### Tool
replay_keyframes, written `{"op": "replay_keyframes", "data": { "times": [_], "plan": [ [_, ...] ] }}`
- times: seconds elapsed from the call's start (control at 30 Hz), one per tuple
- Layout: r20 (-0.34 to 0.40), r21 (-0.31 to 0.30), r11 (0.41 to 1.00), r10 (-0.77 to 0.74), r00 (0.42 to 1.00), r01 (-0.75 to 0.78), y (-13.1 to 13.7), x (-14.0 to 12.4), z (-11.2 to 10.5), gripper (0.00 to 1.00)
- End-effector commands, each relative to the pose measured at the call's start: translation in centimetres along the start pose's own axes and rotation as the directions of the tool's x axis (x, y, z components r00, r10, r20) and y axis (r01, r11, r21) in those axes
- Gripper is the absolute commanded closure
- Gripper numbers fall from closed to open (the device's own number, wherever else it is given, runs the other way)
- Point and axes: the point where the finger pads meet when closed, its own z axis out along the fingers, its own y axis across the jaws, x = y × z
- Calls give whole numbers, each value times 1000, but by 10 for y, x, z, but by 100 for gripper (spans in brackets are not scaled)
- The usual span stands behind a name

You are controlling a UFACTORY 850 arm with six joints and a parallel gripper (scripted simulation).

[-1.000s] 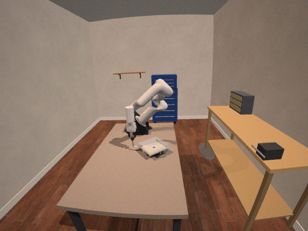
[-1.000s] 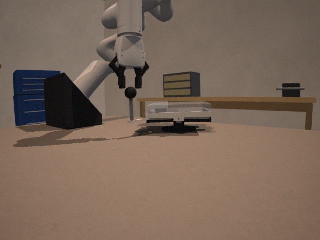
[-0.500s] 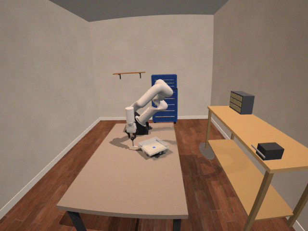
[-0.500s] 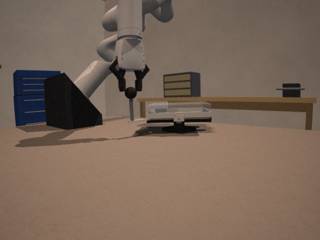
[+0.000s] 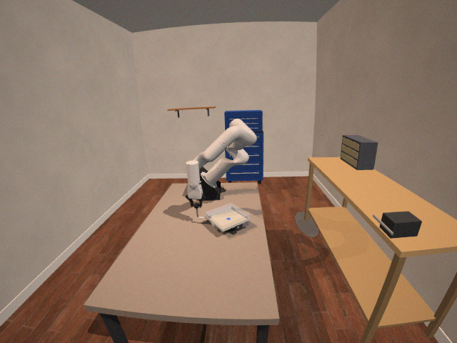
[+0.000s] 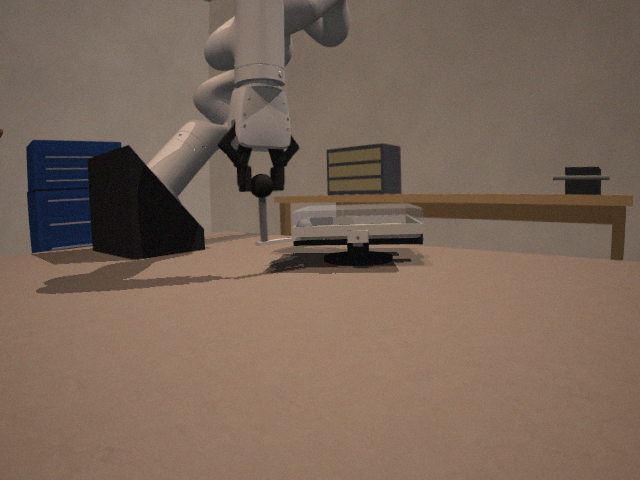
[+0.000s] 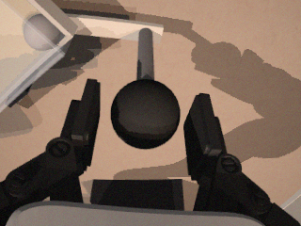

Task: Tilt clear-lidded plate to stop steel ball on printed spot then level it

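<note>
The clear-lidded plate [image 5: 227, 217] sits on a black pivot stand [image 6: 357, 254] on the table and looks about level in the side view [image 6: 356, 223]. A blue printed spot [image 5: 228, 218] marks its middle. The steel ball [image 7: 39, 30] lies in a corner of the plate near the handle, away from the spot. A black knob [image 6: 262, 184] on a grey upright stem [image 6: 263, 219] rises from a tab at the plate's left edge. My gripper [image 6: 262, 181] is open, with a finger on each side of the knob [image 7: 146, 113] and a gap on both sides.
The arm's black base block [image 6: 136, 206] stands left of the plate. A blue drawer cabinet [image 5: 243, 146] is at the back wall. A wooden side bench [image 5: 376, 199] with a small drawer unit [image 5: 358, 151] and a dark box [image 5: 400, 224] is at the right.
</note>
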Motion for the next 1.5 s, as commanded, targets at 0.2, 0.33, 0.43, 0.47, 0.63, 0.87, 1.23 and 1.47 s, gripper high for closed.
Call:
{"op": "replay_keyframes", "data": {
  "times": [0.2, 0.33, 0.43, 0.47, 0.63, 0.87, 1.23, 1.47],
  "plan": [
    [-1, 0, 1000, -1, 1000, 1, 0, 1, 6, 39],
    [-2, 0, 1000, -1, 1000, 1, 0, 1, 8, 39],
    [-2, 0, 1000, -1, 1000, 1, 0, 1, 10, 39],
    [-1, 0, 1000, -1, 1000, 1, 0, 1, 10, 39],
    [-1, 0, 1000, -1, 1000, 1, 0, 1, 10, 39],
    [-1, 0, 1000, -1, 1000, 1, 0, 1, 10, 39],
    [-1, 0, 1000, -1, 1000, 1, 0, 1, 10, 100],
    [-1, 0, 1000, -1, 1000, 1, 0, 1, 10, 100]
  ]
}}
